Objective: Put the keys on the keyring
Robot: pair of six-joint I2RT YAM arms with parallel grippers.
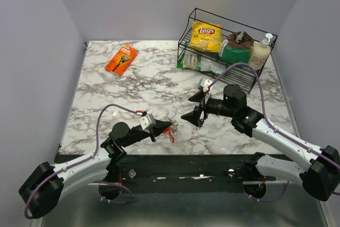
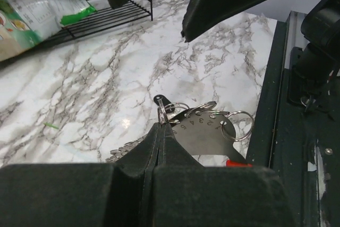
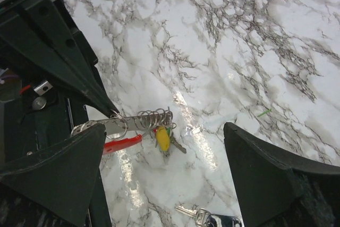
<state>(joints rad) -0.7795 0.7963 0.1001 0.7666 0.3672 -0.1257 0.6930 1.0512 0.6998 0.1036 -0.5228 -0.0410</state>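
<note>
My left gripper (image 1: 168, 126) is shut on the keyring (image 1: 171, 134) near the table's front edge. In the left wrist view its fingertips (image 2: 161, 127) pinch the keyring's grey metal plate (image 2: 208, 129), which has numbered holes and several small split rings. The right wrist view shows the keyring (image 3: 133, 123) with its red side (image 3: 119, 144) and yellow and green keys (image 3: 163, 137) hanging from it. A loose silver key (image 3: 210, 218) lies on the marble. My right gripper (image 1: 195, 108) is open and empty, above the table just right of the keyring, with the loose key on the table below it.
A black wire rack (image 1: 240, 80) at the back right holds a yellow Lay's bag (image 1: 206, 35), a green bag and a pump bottle (image 1: 260, 54). An orange razor package (image 1: 121, 59) lies at the back left. The table's front edge (image 2: 268, 104) runs beside the keyring.
</note>
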